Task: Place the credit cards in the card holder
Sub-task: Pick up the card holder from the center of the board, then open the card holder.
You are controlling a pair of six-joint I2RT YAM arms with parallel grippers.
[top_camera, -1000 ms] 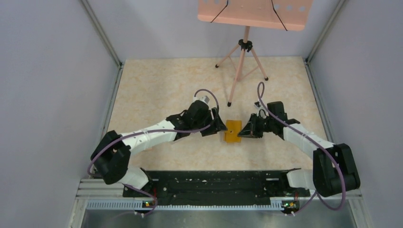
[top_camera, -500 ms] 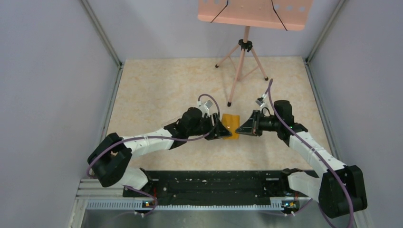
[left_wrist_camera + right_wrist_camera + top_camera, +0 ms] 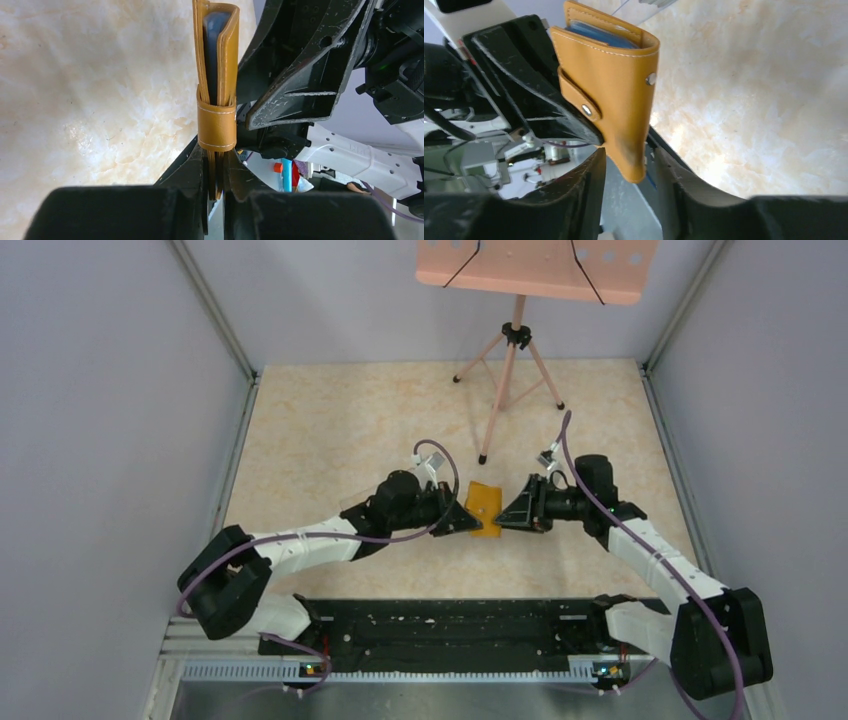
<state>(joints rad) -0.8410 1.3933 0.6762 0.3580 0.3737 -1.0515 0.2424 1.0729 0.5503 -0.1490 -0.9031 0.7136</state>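
Top view, holder: the orange card holder [image 3: 485,504] hangs above the middle of the counter [image 3: 330,430], tilted, between the two arms' tips.
Top view, arms: the left fingers [image 3: 460,519] meet its left edge and the right fingers [image 3: 513,514] its right edge; this view does not show how either pair stands.
Top view, surroundings: a pink music stand [image 3: 537,268] stands at the far side, and its nearest tripod foot [image 3: 483,457] rests on the counter just beyond the holder.
Left wrist, grip: the left fingers are clamped on the holder's near edge, which stands edge-on and folded, with the clasp tab [image 3: 216,127] wrapped round it.
Left wrist, inside: a blue-grey pocket shows at the far end. I cannot tell whether it holds a card.
Left wrist, obstruction: the right arm's black housing [image 3: 300,75] crowds the holder's right side.
Right wrist, grip: the right fingers stand parted either side of the holder's lower corner, with a gap showing on each side, so they are not squeezing it.
Right wrist, clasp: two snap studs show, and the tab looks fastened.
Credit cards: no loose one shows in any view.
Step in hand: this is probably a hand-off that leaves the left arm carrying the holder.
Doing it well: draw the right fingers straight back without brushing the leather, and keep the left clamp steady.
Risk: the grip on a thin edge may pivot, and the fastened tab blocks any card going in.
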